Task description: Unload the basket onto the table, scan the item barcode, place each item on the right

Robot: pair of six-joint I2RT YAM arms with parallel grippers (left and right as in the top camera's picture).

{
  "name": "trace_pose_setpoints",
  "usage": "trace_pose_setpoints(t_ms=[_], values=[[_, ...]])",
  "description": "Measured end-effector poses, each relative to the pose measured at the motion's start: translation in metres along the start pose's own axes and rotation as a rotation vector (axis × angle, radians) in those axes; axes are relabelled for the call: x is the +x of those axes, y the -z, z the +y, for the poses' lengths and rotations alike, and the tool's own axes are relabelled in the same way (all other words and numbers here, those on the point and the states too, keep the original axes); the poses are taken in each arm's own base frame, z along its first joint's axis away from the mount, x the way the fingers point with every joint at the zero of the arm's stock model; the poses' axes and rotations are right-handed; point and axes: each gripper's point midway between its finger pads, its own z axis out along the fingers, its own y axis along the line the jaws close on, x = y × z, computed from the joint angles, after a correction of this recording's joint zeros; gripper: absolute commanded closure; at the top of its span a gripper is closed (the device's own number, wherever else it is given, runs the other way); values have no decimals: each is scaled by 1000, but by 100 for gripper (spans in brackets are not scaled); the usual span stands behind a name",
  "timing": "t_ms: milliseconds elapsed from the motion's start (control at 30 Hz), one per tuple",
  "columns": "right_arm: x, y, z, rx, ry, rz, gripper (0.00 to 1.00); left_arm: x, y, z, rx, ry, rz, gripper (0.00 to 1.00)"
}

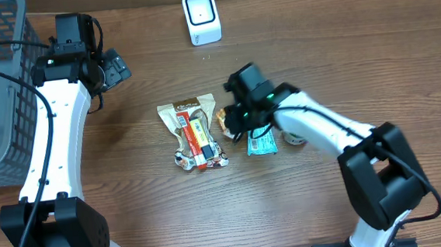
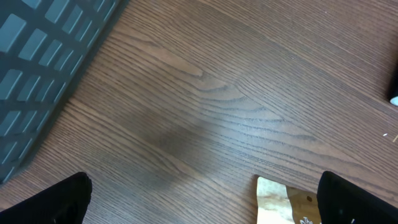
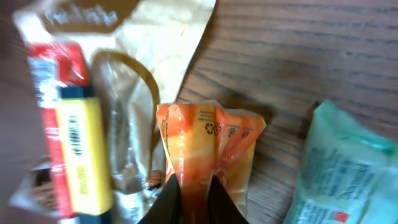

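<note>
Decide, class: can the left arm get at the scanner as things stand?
Probably yes. The left gripper is open and empty, and only bare table lies between it and the scanner.

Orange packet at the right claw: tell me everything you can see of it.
The orange packet is a glossy plastic wrapper, orange with yellow streaks, crinkled, with a centre seam and recycling marks. Its near end is pinched in the right claw; whether it rests on the wooden table is unclear. One edge overlaps the brown pouch; the green packet lies apart on the other side.
</note>
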Motion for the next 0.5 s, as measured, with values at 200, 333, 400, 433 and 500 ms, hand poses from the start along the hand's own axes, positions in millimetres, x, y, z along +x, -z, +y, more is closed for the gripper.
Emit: trace_pose_setpoints(t_ms=[200,333,400,433,500], values=[[-26,12,-2,-195,-89,-70,96,0,0,0,0,0,0,0],[-25,8,4,-309,-114,-96,96,0,0,0,0,0,0,0],[-22,5,5,-341,-121,-110,96,0,0,0,0,0,0,0],[-19,3,5,-356,-131,-110,96,0,0,0,0,0,0,0],[-14,0,4,-372,-139,-113,96,0,0,0,0,0,0,0]])
